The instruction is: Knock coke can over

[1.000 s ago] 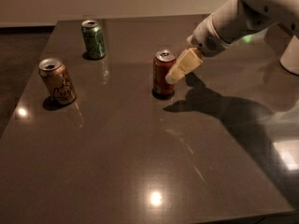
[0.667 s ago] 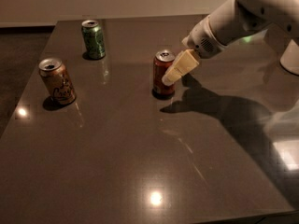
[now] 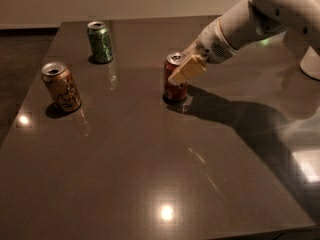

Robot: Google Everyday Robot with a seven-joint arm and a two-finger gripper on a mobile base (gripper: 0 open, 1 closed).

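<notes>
The red coke can (image 3: 173, 84) with a silver top stands upright near the middle of the dark table (image 3: 150, 174). My gripper (image 3: 186, 70) reaches in from the upper right on a white arm. Its tan fingers lie across the can's upper right side, at or touching the can. The can's right side is partly hidden behind the fingers.
A green can (image 3: 99, 42) stands upright at the back left. An orange-tan can (image 3: 62, 87) with dark script stands at the left. A white object (image 3: 311, 64) sits at the table's right edge. The arm's shadow falls right of the coke can.
My gripper has moved left and slightly down, from beside the coke can's right side to overlapping its upper part. The can still stands upright.
</notes>
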